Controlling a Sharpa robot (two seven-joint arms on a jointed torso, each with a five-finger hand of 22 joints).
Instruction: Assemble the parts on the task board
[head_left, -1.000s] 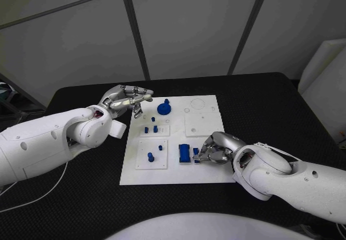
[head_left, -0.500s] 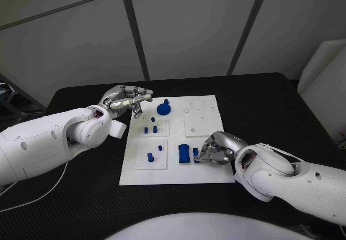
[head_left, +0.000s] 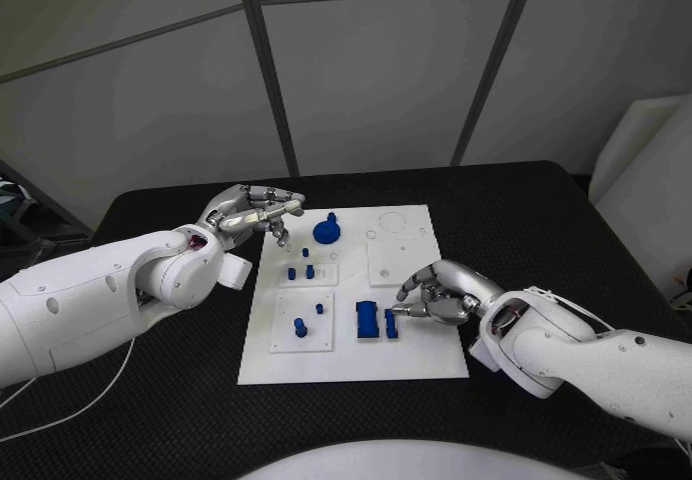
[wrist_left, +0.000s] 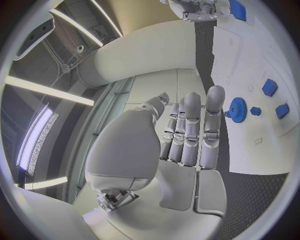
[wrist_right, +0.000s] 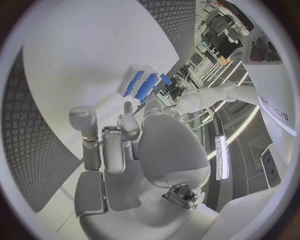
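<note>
The white task board (head_left: 418, 355) lies mid-table. A blue gear-shaped part (head_left: 327, 232) stands near its far left corner, with small blue pegs (head_left: 302, 270) on the sub-plates in front of it. A blue block (head_left: 368, 320) and a narrow blue piece (head_left: 391, 322) lie side by side on the board's near half. My right hand (head_left: 440, 295) hovers just right of them with its fingers bent, one fingertip at the narrow piece's end, nothing between thumb and fingers (wrist_right: 125, 145). My left hand (head_left: 257, 212) holds nothing beside the board's far left corner, close to the gear (wrist_left: 236, 109).
The black table (head_left: 548, 230) surrounds the board on all sides. A white panel (head_left: 642, 170) stands at the right edge. Pale recessed sub-plates with round holes (head_left: 392, 245) occupy the board's far right part.
The whole head picture has shifted, so the camera moved. My right hand has drawn slightly to the right, off the narrow blue piece. My left hand has stayed in place.
</note>
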